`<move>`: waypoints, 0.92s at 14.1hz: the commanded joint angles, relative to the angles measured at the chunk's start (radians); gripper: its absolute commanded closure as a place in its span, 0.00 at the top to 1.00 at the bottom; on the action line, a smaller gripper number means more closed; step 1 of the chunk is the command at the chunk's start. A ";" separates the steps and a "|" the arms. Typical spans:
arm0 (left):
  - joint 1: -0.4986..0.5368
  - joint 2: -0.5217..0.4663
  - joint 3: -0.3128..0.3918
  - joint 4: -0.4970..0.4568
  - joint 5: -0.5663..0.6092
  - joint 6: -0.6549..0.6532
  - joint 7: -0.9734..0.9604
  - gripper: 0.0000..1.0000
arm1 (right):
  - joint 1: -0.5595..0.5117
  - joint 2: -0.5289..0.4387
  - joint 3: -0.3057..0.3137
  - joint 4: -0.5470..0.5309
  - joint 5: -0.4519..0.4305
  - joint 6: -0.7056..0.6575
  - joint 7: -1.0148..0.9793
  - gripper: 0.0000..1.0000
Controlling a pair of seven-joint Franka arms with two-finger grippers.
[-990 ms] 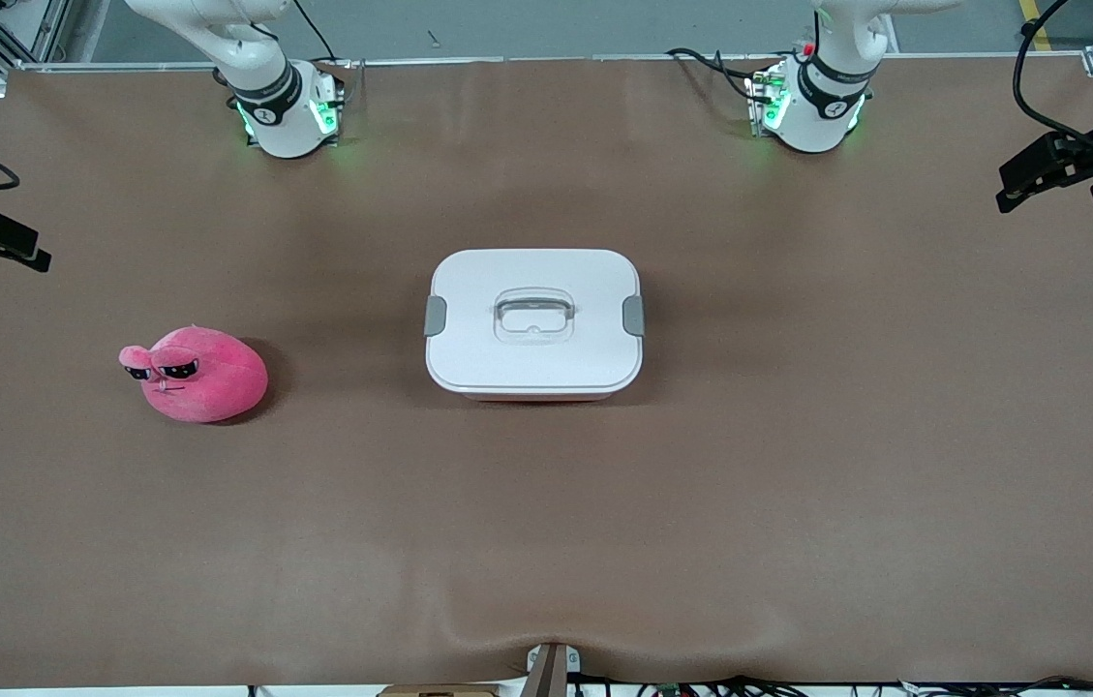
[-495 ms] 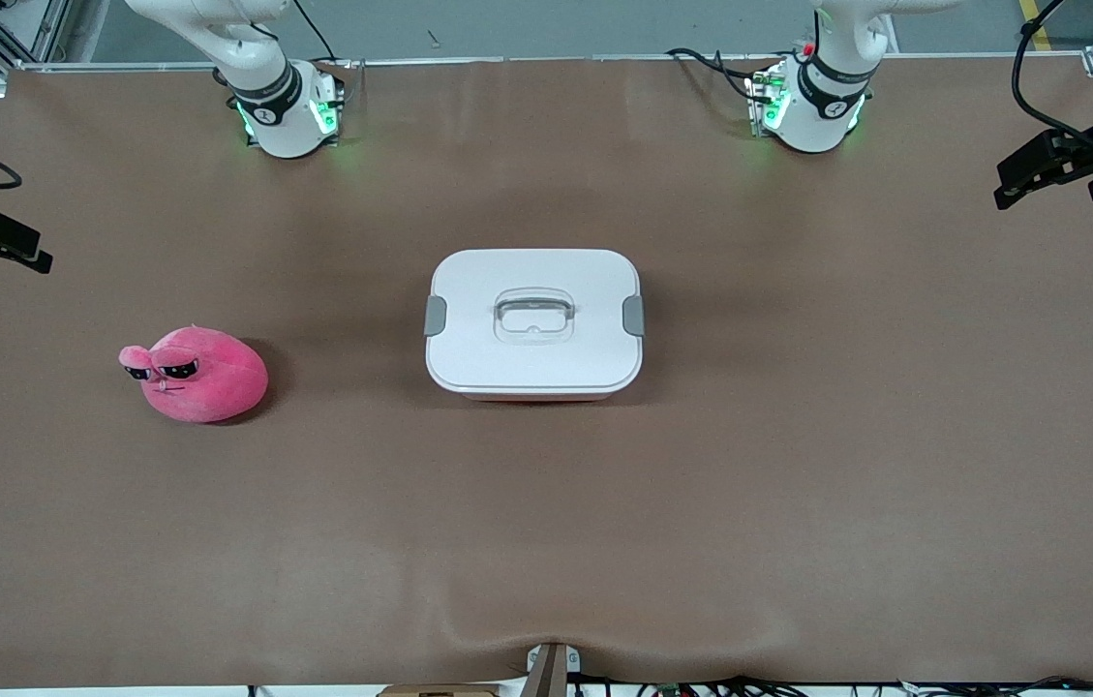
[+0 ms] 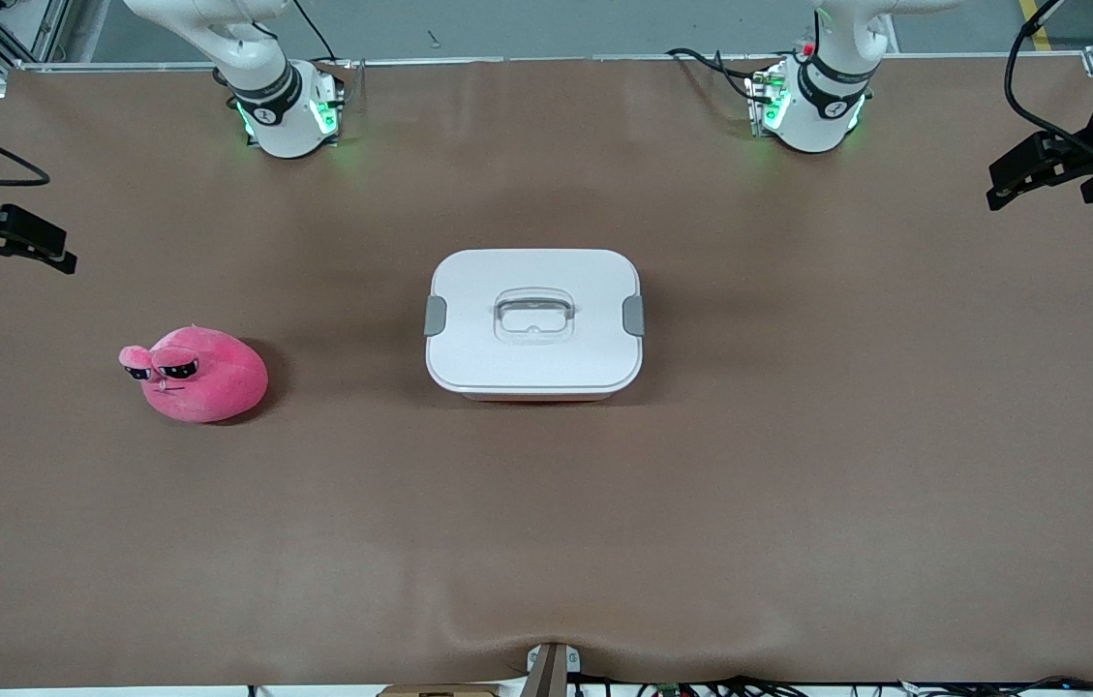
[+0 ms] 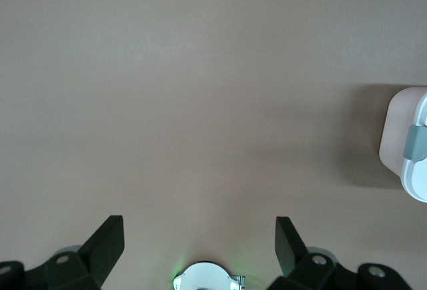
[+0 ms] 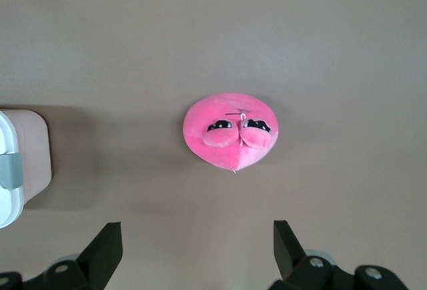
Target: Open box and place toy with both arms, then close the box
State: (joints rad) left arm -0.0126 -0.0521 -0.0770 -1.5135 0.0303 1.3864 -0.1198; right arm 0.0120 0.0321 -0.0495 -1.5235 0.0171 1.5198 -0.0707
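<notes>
While both arms hang high, left claw (image 3: 1001, 189) and right claw (image 3: 57, 254) gape empty.

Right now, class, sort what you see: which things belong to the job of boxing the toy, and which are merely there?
Belongs to the job:
- box, lid on
- toy, on the table toward the right arm's end
- left gripper, open, empty
- right gripper, open, empty

Merely there:
- brown table
- cables by the left arm's base

light: even, overhead | shadows: soft | focus: sharp | glare: faint
</notes>
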 commanded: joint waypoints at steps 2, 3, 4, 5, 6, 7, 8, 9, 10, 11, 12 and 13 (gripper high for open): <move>-0.003 0.028 -0.009 0.032 -0.012 -0.024 -0.040 1.00 | 0.029 -0.011 -0.004 -0.009 -0.009 0.019 -0.008 1.00; -0.004 0.028 -0.009 0.032 -0.009 -0.024 -0.050 1.00 | 0.022 -0.011 -0.006 -0.010 -0.008 0.017 -0.011 1.00; -0.006 0.029 -0.010 0.030 -0.009 -0.024 -0.054 1.00 | 0.013 -0.008 -0.010 -0.010 -0.005 0.019 -0.018 1.00; -0.007 0.031 -0.020 0.030 -0.003 -0.024 -0.064 1.00 | 0.008 -0.008 -0.012 -0.010 -0.006 0.032 -0.018 1.00; -0.006 0.031 -0.035 0.030 0.000 -0.023 -0.079 1.00 | 0.006 -0.008 -0.012 -0.009 -0.008 0.042 -0.018 1.00; -0.006 0.031 -0.043 0.030 0.002 -0.021 -0.090 1.00 | 0.006 -0.008 -0.012 -0.009 -0.008 0.042 -0.018 1.00; -0.006 0.031 -0.044 0.030 -0.001 -0.021 -0.093 1.00 | 0.005 -0.008 -0.012 -0.007 -0.008 0.040 -0.018 1.00; -0.006 0.031 -0.044 0.030 -0.009 -0.018 -0.098 1.00 | 0.005 -0.006 -0.012 -0.004 -0.009 0.040 -0.017 1.00; -0.006 0.034 -0.046 0.030 -0.013 -0.017 -0.101 1.00 | 0.003 -0.006 -0.013 -0.006 -0.011 0.033 -0.018 1.00; -0.006 0.043 -0.046 0.030 -0.012 -0.017 -0.104 1.00 | 0.000 -0.006 -0.013 -0.007 -0.011 0.030 -0.020 1.00; -0.006 0.046 -0.046 0.030 -0.015 -0.017 -0.104 1.00 | -0.004 -0.006 -0.013 -0.007 -0.011 0.033 -0.020 1.00; -0.006 0.046 -0.046 0.030 -0.013 -0.017 -0.104 1.00 | -0.006 -0.008 -0.013 -0.006 -0.009 0.033 -0.020 1.00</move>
State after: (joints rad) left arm -0.0186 -0.0252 -0.1212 -1.5130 0.0302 1.3857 -0.2098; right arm 0.0225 0.0325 -0.0686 -1.5283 0.0141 1.5549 -0.0744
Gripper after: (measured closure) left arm 0.000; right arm 0.000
